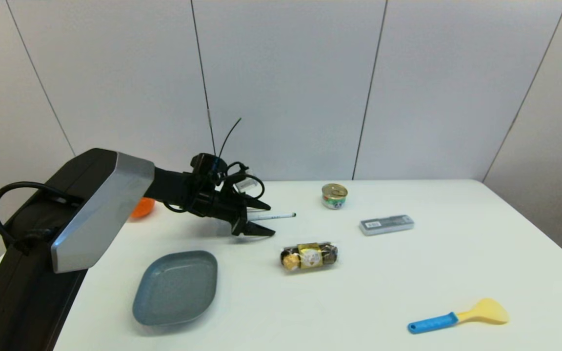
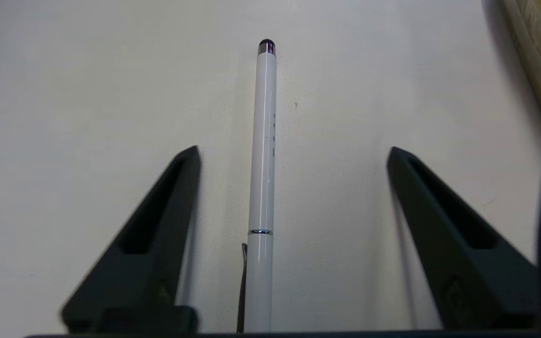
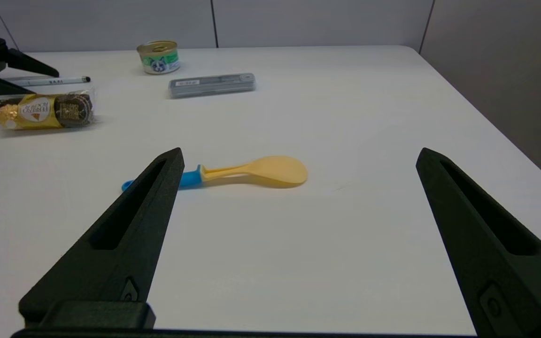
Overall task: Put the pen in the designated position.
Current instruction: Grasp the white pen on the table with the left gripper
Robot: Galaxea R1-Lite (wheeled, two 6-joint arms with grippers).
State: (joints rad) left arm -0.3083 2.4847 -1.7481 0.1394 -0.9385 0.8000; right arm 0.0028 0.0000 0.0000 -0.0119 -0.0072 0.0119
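the left hand, fingers spread wide and grasping nothing, straddles the slim white stick pen lying on the white tabletop left of centre; it should stay low and centred over the barrel, then close gently.

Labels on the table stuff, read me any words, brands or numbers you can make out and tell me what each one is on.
"FERRERO ROCHER": gold label of the chocolate pack.
Pen, lying between the open left pincer's fingers: dark print mid-barrel, too small to read.
Grey case: small white sticker, unreadable.
Can: green label with a cat's face, wording too blurred.
Spatula and plate: no text.
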